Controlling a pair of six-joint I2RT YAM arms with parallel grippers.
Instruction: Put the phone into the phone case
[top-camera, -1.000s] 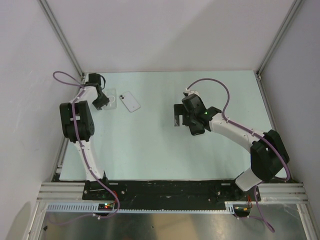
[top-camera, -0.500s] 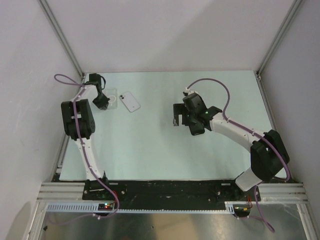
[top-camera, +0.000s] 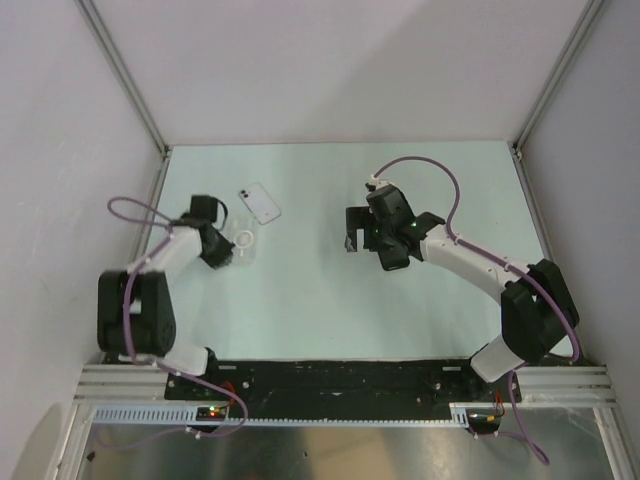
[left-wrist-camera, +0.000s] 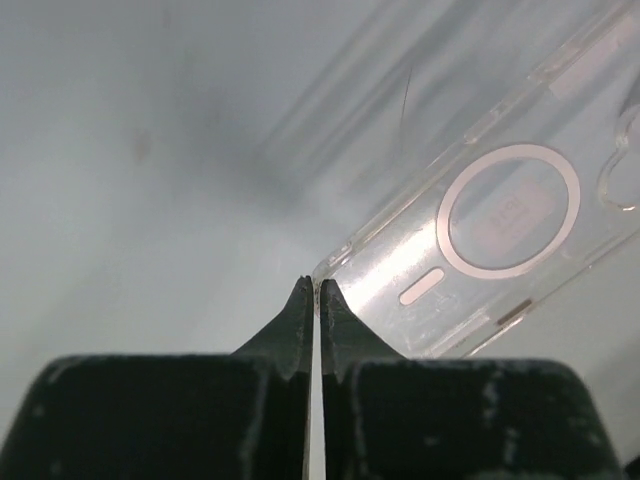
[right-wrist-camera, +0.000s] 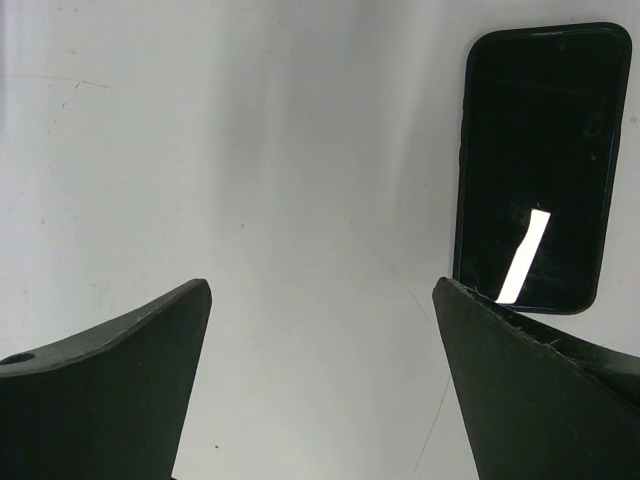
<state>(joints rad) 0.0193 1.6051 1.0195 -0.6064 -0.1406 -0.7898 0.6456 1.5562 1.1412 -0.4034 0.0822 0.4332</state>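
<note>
Robot lab cell: white panel walls (top-camera: 330, 70), aluminium frame rails (top-camera: 122, 75), pale table (top-camera: 300, 300).

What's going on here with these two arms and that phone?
The left gripper is shut on a corner of the clear phone case, apparently pinching it. The phone lies by itself on the table near the case, not yet inside. The right gripper hangs open over the table, holding nothing.
</note>
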